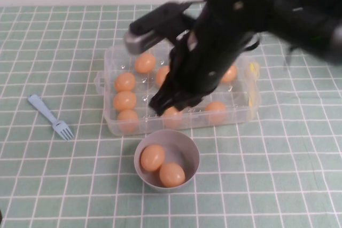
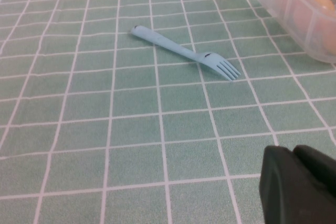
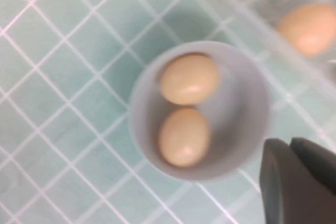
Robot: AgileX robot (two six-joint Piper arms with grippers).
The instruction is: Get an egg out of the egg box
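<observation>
Well, high view first. My right gripper (image 1: 163, 105) hangs high over the near row of the egg box (image 1: 243, 111), the arm reaching in from the far right corner of the table (image 1: 299, 185). Its tip sits well above the egg (image 1: 173, 118) in the middle of that near row. It does not touch that egg. I count 7 other eggs (image 1: 125, 82) showing in the box, most of them toward its left end. The box lies mid-table. A grey bowl (image 1: 188, 150) stands just beside the box's near wall, with 2 bowl eggs (image 1: 153, 157) touching each other inside it. A blue fork (image 1: 51, 116) lies flat toward the left edge, well apart from the box.

Left wrist view. My left gripper (image 2: 296, 187) hovers over bare green checked cloth. It is clenched. The fork (image 2: 184, 52) lies ahead of it, and a corner of the egg box (image 2: 283, 9) with eggs inside shows beyond.

Right wrist view. My right gripper (image 3: 299, 182) is clenched tight, both fingers pressed together, with nothing between them. It is near the bowl (image 3: 144, 103), where the 2 bowl eggs (image 3: 189, 78) lie side by side. The egg box (image 3: 247, 17) runs past the bowl, blurred, with 2 eggs clearly inside it.
</observation>
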